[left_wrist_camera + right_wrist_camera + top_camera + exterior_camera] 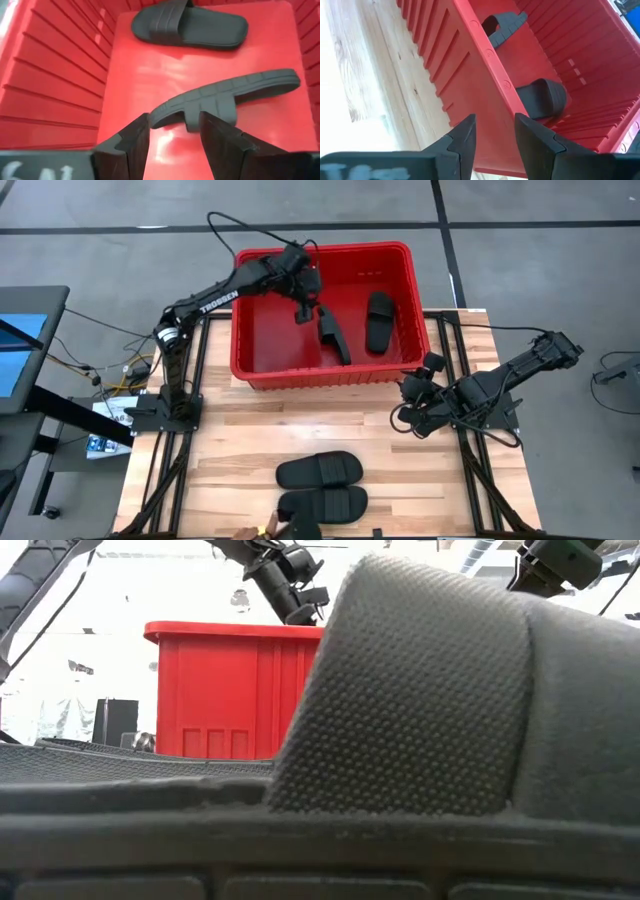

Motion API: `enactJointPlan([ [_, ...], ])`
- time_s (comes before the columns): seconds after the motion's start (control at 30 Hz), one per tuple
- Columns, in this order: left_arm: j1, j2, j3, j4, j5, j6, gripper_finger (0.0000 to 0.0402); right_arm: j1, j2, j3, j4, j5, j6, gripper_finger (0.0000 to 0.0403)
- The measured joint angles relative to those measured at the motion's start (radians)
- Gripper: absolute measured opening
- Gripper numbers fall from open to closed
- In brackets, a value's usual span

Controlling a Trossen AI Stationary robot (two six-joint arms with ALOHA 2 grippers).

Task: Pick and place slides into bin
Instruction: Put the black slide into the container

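Observation:
The red bin point(250, 370) stands at the table's far side. Two black slides are inside it. One point(379, 320) lies flat on its sole. The other point(333, 336) stands on its long edge on the bin floor, also seen in the left wrist view point(225, 92). Two more slides point(318, 470) point(322, 505) lie side by side on the table near its front edge, and one of them fills the low view point(420, 690). My left gripper point(305, 312) point(172, 125) is open inside the bin, just above the edge-standing slide. My right gripper point(412, 388) point(495, 125) is open and empty beside the bin's near right corner.
The bin's ribbed walls point(55, 75) close in around my left gripper. The bin's outer wall point(470, 85) stands right in front of my right gripper. Bare wooden table point(240, 440) lies between the bin and the two slides at the front.

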Motion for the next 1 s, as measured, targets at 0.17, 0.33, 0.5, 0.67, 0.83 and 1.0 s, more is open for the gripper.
enactJointPlan([
  [0.17, -0.028, 0.039, 0.000, -0.035, -0.010, 0.010, 0.0161, 0.000, 0.000, 0.000, 0.000, 0.000, 0.000, 0.0124],
  [0.33, -0.039, 0.066, 0.000, -0.078, 0.037, 0.072, 0.0161, 0.000, 0.000, 0.000, 0.000, -0.001, 0.000, 0.0124],
  [0.5, -0.068, 0.065, 0.000, -0.083, -0.045, 0.111, 0.0161, 0.000, 0.000, 0.000, -0.001, 0.000, 0.000, 0.0124],
  [0.67, -0.093, 0.064, 0.000, -0.081, -0.158, 0.144, 0.0161, 0.000, 0.000, 0.000, -0.003, 0.000, 0.000, 0.0124],
  [0.83, -0.115, 0.064, 0.000, -0.083, -0.282, 0.176, 0.0137, 0.000, 0.000, 0.000, -0.002, 0.000, 0.000, 0.0124],
  [1.0, -0.122, 0.063, 0.000, -0.083, -0.295, 0.210, 0.0052, 0.000, 0.000, 0.000, 0.000, 0.000, 0.000, 0.0124],
])
